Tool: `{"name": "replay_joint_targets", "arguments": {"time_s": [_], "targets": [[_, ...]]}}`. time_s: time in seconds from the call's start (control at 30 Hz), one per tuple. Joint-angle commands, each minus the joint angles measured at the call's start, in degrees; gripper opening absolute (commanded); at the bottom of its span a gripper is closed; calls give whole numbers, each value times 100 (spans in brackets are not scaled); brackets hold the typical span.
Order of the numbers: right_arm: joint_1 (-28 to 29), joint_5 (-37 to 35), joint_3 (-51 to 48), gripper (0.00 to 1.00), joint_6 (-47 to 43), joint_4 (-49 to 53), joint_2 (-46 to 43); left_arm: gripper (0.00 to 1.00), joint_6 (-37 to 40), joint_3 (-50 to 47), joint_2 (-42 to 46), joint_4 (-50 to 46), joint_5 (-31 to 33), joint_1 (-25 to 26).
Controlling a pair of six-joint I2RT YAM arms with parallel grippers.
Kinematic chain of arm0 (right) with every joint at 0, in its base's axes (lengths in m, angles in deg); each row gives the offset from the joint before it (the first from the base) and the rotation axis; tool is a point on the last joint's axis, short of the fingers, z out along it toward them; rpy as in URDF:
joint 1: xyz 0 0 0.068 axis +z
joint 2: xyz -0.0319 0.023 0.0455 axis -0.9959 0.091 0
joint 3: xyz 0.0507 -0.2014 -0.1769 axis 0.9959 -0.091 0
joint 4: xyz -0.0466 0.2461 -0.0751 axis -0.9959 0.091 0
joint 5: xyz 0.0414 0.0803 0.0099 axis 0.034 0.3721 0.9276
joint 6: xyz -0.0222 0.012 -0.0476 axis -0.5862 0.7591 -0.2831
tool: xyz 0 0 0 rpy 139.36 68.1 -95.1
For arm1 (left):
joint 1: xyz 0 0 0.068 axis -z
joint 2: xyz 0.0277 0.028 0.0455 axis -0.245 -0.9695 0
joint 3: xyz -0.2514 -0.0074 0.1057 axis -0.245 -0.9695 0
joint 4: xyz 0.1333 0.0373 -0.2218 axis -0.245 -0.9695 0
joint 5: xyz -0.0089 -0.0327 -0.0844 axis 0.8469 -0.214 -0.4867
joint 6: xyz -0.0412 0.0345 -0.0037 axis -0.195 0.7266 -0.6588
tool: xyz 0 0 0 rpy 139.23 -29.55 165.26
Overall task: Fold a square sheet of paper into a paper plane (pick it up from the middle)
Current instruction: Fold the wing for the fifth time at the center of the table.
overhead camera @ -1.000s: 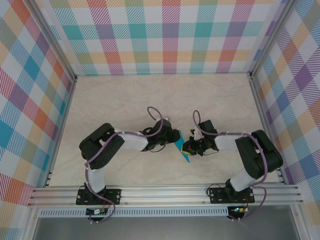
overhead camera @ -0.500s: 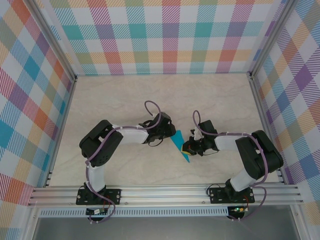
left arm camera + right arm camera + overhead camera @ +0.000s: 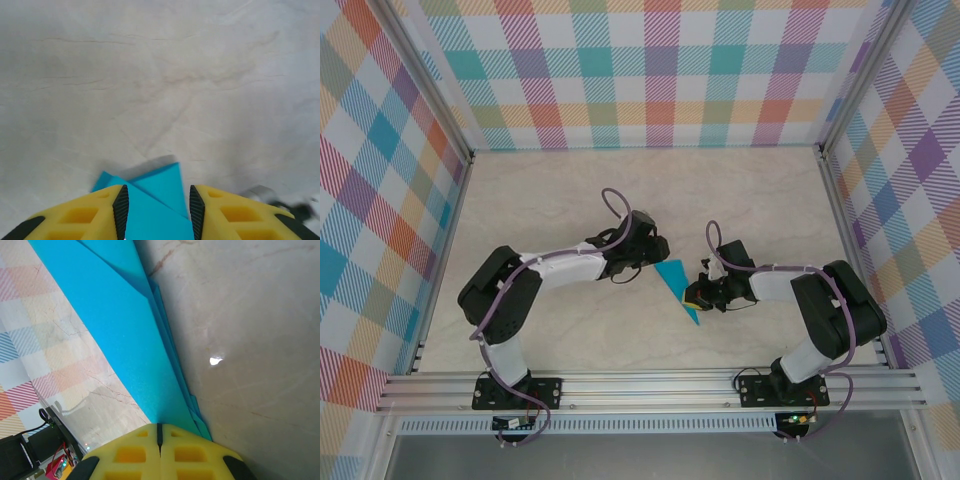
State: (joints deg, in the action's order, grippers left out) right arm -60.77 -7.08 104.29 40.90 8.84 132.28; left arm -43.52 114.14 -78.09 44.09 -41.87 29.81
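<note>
The slim teal-blue folded paper dart (image 3: pixel 675 287) is over the pale marble tabletop (image 3: pixel 570 190) centre, btw. both arms. Right end effector (image 3: pixel 698 297) is clenched on its edge, near the pointed end. Left end effector (image 3: pixel 653 250) is released, fingers apart, just beside the wide end.

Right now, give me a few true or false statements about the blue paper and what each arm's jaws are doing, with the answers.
1. The right arm has its jaws shut on the blue paper. True.
2. The left arm has its jaws shut tight. False: they stand apart, with the paper showing between them in the left wrist view.
3. The paper is a flat, unfolded square. False: it is folded into layers and tapers to a point.
4. Seen from above, the paper sits between the two arms, over the table. True.
</note>
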Motion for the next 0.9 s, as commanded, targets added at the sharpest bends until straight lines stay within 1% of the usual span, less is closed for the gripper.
{"name": "replay_joint_targets", "arguments": {"time_s": [0.0,0.3,0.47,0.67,0.87], "targets": [[7,-234,-166,0,91,252,71,39,62,25,200,73,-260,252],[7,-295,-190,0,91,234,81,39,-262,84,-209,406,-340,610],[7,-317,-232,0,91,217,49,38,-528,111,-514,557,-312,675],[7,-319,-262,0,89,180,66,38,-580,139,-776,725,-356,690],[8,-298,-265,0,99,162,71,37,-643,197,-1031,583,-105,693]]}}
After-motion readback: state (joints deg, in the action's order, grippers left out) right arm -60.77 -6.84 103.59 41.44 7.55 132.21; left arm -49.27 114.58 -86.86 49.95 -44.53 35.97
